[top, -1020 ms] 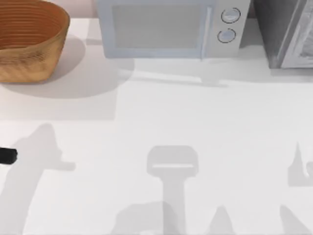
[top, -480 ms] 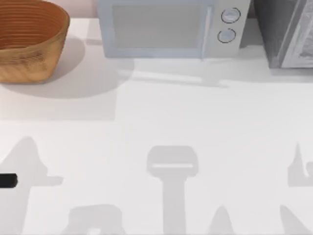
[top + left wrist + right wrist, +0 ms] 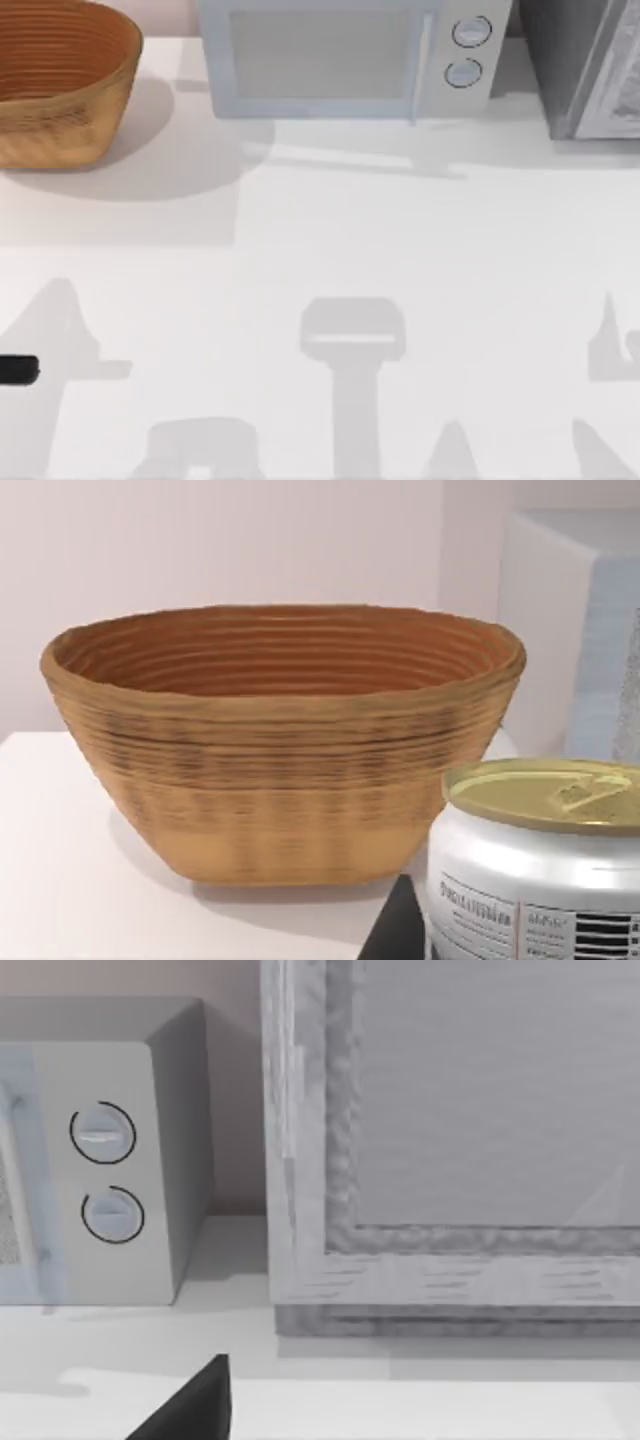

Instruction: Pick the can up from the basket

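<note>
Top view, basket: basket (image 3: 60, 80) sits at the table's far left corner, rim up, its ribbed orange-brown inside open to the camera.
Top view, neighbours: microwave (image 3: 345, 55) stands just to the right of the basket along the back edge; a grey cabinet (image 3: 590, 65) fills the far right corner.
Top view, left arm: a small black part (image 3: 18, 370) pokes in at the table's (image 3: 330, 250) left edge, well in front of the basket; whether it is a finger I cannot tell.
Left wrist view, can: can (image 3: 545, 865) is close to the camera and outside the basket (image 3: 285, 745), upright, long axis vertical, gold-yellow top with its pull tab facing up, white wall with printed label below.
Left wrist view, basket: stands on the white table behind the can, apart from it, opening upward.
Left wrist view, left gripper: a dark piece (image 3: 400, 925) lies against the can's lower wall; the grip cannot be judged.
Right wrist view, surroundings: microwave's (image 3: 100, 1160) two dials and the cabinet's (image 3: 460, 1140) front lie ahead.
Right wrist view, right gripper: one dark fingertip (image 3: 195, 1405) over the table; its state I cannot tell.
</note>
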Robot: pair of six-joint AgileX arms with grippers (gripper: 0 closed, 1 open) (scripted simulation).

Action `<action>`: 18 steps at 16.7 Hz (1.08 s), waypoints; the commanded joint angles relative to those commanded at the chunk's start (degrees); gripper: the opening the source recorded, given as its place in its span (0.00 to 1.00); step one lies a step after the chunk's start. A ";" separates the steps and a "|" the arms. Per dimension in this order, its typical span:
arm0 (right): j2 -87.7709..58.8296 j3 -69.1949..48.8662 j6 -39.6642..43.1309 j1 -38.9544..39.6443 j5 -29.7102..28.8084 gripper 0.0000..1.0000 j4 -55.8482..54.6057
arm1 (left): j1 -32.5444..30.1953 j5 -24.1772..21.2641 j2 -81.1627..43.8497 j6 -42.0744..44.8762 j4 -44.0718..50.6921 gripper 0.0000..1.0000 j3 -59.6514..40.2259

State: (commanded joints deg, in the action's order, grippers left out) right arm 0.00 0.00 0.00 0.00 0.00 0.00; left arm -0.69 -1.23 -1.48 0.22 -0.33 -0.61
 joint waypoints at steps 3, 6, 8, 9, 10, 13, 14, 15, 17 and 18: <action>0.00 0.00 0.00 0.00 0.00 1.00 0.00 | -1.85 -5.44 -6.30 0.43 -2.64 0.00 -3.11; 0.00 0.00 0.00 0.00 0.00 1.00 0.00 | -3.92 -12.81 -16.13 0.70 -6.64 0.00 -7.56; 0.00 0.00 0.00 0.00 0.00 1.00 0.00 | -5.19 -17.56 -22.93 0.74 -9.80 0.00 -10.84; 0.00 0.00 0.00 0.00 0.00 1.00 0.00 | -5.78 -19.85 -26.34 0.74 -11.41 0.00 -12.47; 0.00 0.00 0.00 0.00 0.00 1.00 0.00 | -6.36 -22.09 -29.67 0.74 -12.98 0.00 -14.04; 0.00 0.00 0.00 0.00 0.00 1.00 0.00 | -8.20 -28.60 -39.15 0.74 -17.54 0.00 -18.56; 0.00 0.00 0.00 0.00 0.00 1.00 0.00 | -8.85 -30.77 -42.26 0.74 -19.13 0.00 -20.08; 0.00 0.00 0.00 0.00 0.00 1.00 0.00 | -9.50 -32.93 -45.37 0.73 -20.72 0.00 -21.60; 0.00 0.00 0.00 0.00 0.00 1.00 0.00 | -10.67 -37.04 -51.71 0.65 -23.94 0.00 -24.59; 0.00 0.00 0.00 0.00 0.00 1.00 0.00 | -11.20 -39.00 -54.87 0.59 -25.56 0.00 -26.06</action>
State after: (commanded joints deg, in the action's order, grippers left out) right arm 0.00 0.00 0.00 0.00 0.00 0.00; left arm -11.89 -40.23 -56.34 0.81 -25.89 -26.67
